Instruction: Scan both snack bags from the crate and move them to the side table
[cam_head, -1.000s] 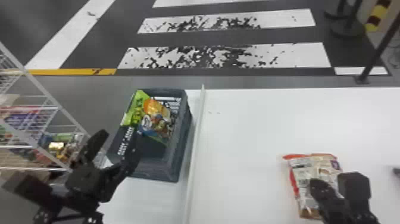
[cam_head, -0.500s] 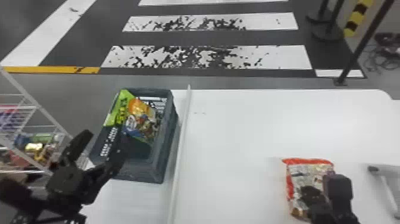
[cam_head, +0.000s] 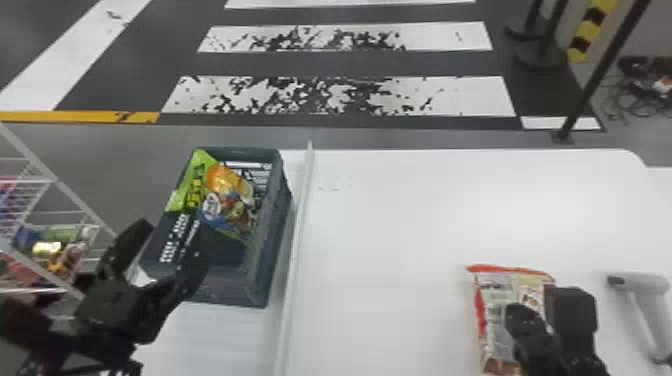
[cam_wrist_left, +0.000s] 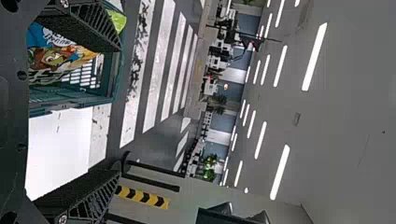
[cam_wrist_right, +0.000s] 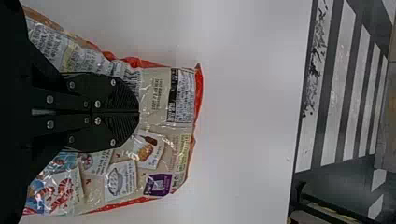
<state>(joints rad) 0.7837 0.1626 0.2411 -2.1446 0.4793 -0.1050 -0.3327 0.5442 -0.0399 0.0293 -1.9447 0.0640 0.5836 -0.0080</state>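
On the white tabletop (cam_head: 400, 240), at the near right side, lies a red-edged snack bag (cam_head: 492, 315), and the right gripper (cam_wrist_right: 138, 112) is over it with its jaws pressed together, though I cannot tell if they pinch a fold; the grey scanner (cam_head: 645, 285) lies beside. A little farther, the left gripper (cam_head: 171, 243) has its jaws spread wide near the crate (cam_head: 280, 200), where an orange bag (cam_head: 227, 187) and a green bag (cam_head: 180, 197) are. So I judge the work partly done: one bag is out, its scanning I cannot confirm, and at least one more remains.
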